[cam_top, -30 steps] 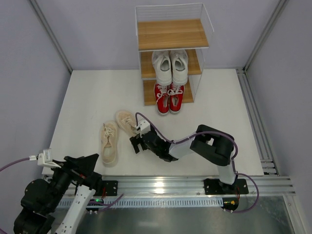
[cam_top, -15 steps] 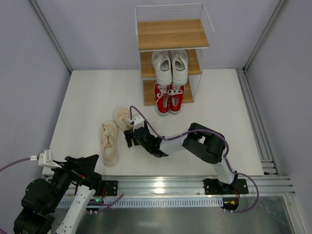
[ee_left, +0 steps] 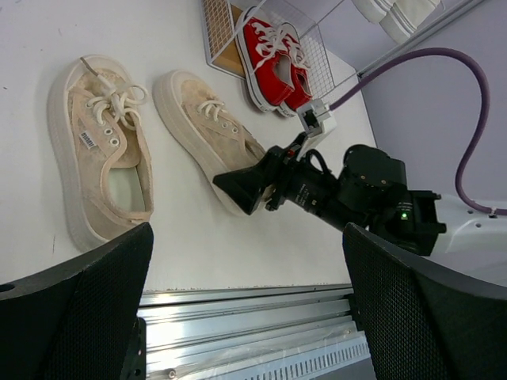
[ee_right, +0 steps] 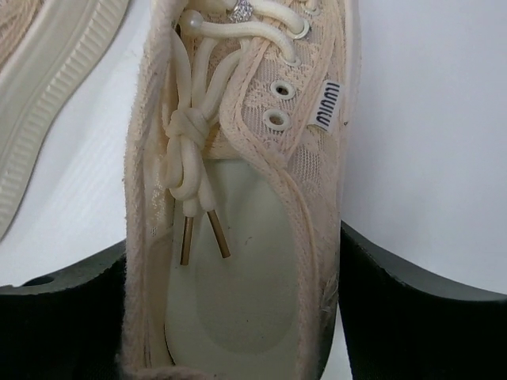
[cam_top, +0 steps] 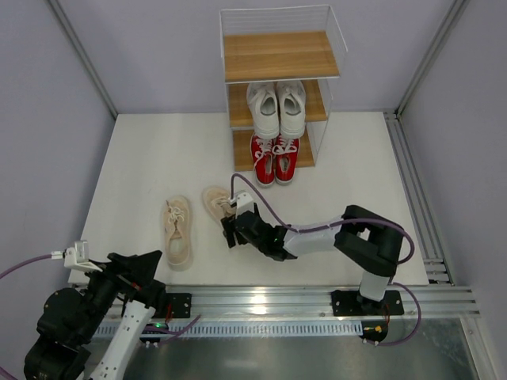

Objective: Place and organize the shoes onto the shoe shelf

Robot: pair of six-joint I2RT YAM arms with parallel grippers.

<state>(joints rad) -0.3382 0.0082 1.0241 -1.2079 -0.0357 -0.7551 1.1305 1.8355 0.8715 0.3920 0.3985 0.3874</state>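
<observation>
My right gripper (cam_top: pixel 231 229) is shut on the heel of one beige shoe (cam_top: pixel 215 202), with a finger on each side of it in the right wrist view (ee_right: pixel 238 317). The shoe's toe points to the back left. The shoe's laces and insole fill that view (ee_right: pixel 253 198). The other beige shoe (cam_top: pixel 177 232) lies to its left on the table. The shoe shelf (cam_top: pixel 279 55) stands at the back, with the white pair (cam_top: pixel 276 107) on the middle board and the red pair (cam_top: pixel 275 157) on the bottom board. My left gripper (cam_top: pixel 141 271) is open and empty by the near rail.
The shelf's top wooden board (cam_top: pixel 277 54) carries nothing. A metal rail (cam_top: pixel 261 301) runs along the table's near edge and another (cam_top: pixel 412 190) along the right side. Grey walls close in the left, right and back.
My right gripper swung left to the beige shoe, then back right and slightly nearer with it. The held shoe now sits farther from its mate. The left arm has not moved.
</observation>
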